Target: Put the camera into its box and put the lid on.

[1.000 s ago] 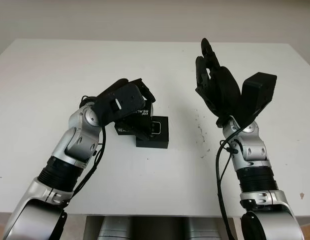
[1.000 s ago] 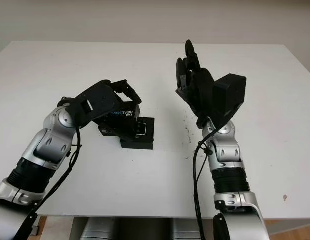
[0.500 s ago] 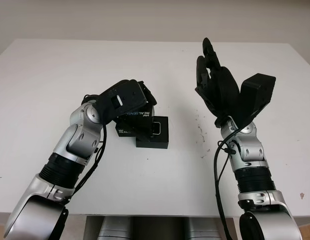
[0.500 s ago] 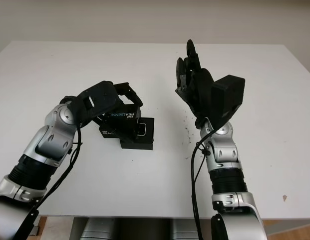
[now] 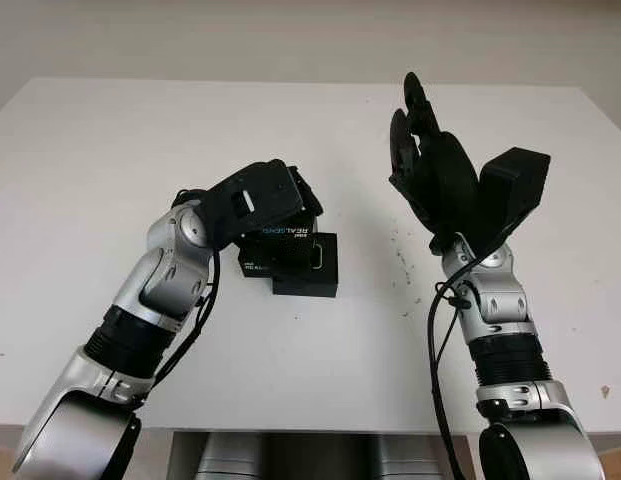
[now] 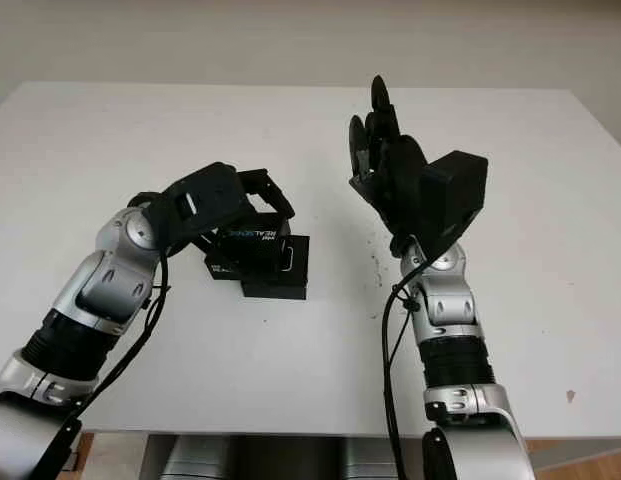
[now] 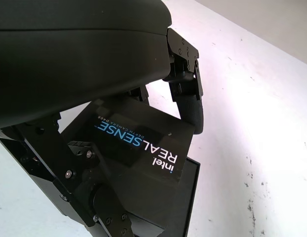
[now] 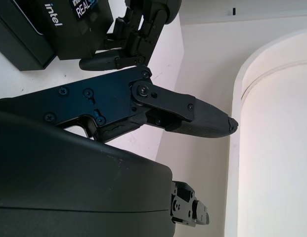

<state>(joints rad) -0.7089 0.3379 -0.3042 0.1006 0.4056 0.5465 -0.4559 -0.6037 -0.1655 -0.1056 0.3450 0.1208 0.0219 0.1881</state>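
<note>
Left hand clamps the lid over the box; right hand raised, holding nothing.

Eye views: one white table (image 5: 110,150) carries one black box (image 5: 308,272), with one black lid (image 5: 280,248) printed REALSENSE sitting tilted on the box's left part. The left hand (image 5: 262,200) has its fingers curled around the lid from the left. The right hand (image 5: 435,175) is open in the air, right of the box, well apart.
Left wrist view: fingers (image 7: 189,94) wrap the lid's far edge.
Right wrist view: the box lies beyond the open fingers (image 8: 193,116).
</note>
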